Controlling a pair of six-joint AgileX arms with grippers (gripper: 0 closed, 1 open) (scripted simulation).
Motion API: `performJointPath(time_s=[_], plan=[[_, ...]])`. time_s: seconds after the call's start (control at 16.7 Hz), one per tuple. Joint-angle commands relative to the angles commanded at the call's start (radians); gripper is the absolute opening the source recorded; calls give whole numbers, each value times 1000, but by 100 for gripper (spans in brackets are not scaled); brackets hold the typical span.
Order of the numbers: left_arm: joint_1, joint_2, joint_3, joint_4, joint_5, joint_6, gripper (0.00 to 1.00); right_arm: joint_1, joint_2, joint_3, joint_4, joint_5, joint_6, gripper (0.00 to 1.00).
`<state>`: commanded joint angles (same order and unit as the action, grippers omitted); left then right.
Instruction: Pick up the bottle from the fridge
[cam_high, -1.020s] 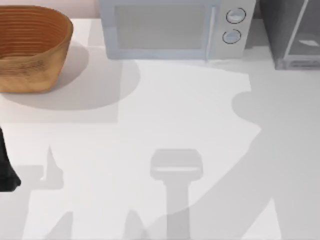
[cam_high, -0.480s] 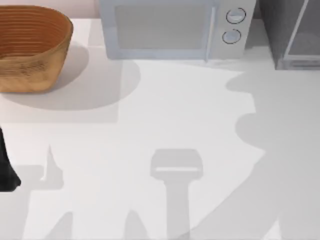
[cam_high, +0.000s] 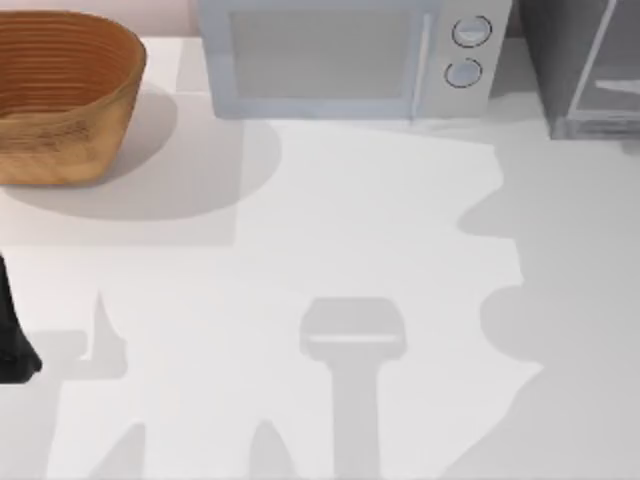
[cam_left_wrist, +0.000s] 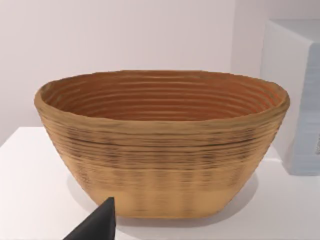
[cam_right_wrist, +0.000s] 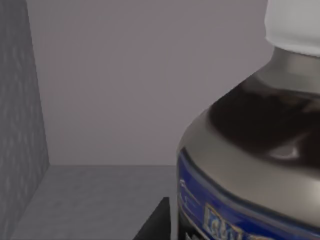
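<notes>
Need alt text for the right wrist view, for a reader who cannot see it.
A bottle with a white cap, dark shoulder and blue label band looms close, held in the right gripper, with the fridge's grey walls and floor behind it. A dark tip of the right gripper pokes in beside the bottle.

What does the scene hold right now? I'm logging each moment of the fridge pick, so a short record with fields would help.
bottle: seen close in the right wrist view, white cap, dark shoulder, blue label band
fridge: dark grey cabinet at the table's far right; grey inner wall and floor beside the bottle
right claw: one dark fingertip by the bottle's label
left arm: parked at the table's left edge, facing the basket
basket: woven, far left
microwave: far middle, two dials
</notes>
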<state>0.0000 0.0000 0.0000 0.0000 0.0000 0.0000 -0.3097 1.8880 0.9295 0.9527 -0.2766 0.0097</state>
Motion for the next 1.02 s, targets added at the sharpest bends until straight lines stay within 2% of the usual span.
performJointPath(time_s=[0.24,0.48,1.02], plan=[[0,0,0,0,0,0,100,7,-2,-2,-8,2,1,0],[0,0,0,0,0,0,100,25,-112,-59,-66,20,-5,0],[0,0,0,0,0,0,100,119,-719,-358,-371,110,-14,0]])
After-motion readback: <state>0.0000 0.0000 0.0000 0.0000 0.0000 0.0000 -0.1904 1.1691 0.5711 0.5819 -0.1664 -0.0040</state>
